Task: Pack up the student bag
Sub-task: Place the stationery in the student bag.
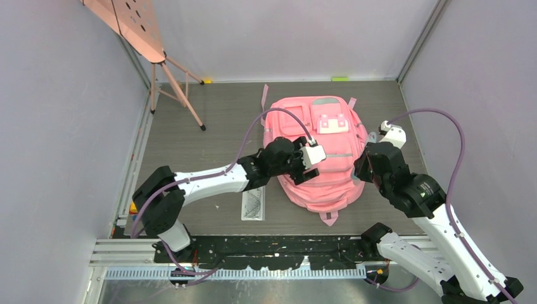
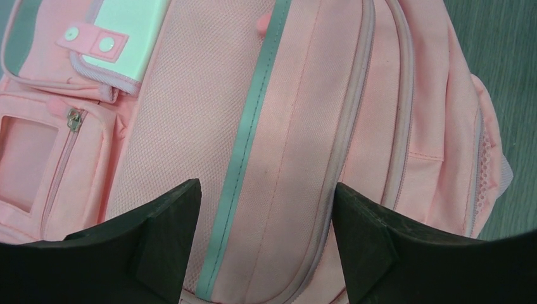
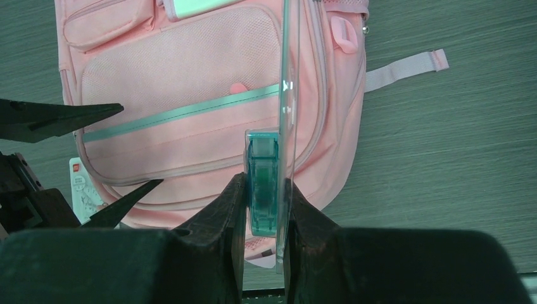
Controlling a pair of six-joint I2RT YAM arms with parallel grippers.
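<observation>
Since the right wrist view catches it edge-on, I can't say exactly what the right gripper has. It's a teal translucent block against a clear sheet, pinched tight between both fingers. Top view doesn't help: the item is mostly hidden behind that arm's wrist.

Print on the white packet, lying on the table near the left side of the student bag, is too small to read. In the right wrist view only a corner of the packet shows. The pink stand at far left is cut off by the top edge. Left wrist view gives only a slice of the bag, with part of it under the fingers.

Left gripper: jaws spread wide with nothing between them, over the bag's front panel. Can't tell if the fingertips touch fabric.

Bag sits mid-table between the two grippers, flat, front up, grey-trimmed top toward the far wall.
- Soft pink fabric with a mesh front panel.
- Pale grey-green strip across the front.
- White patch with a pink two-snap tab.
- Small side pocket with a zip pull.
- Strap tails stick out at the far and near ends.
</observation>
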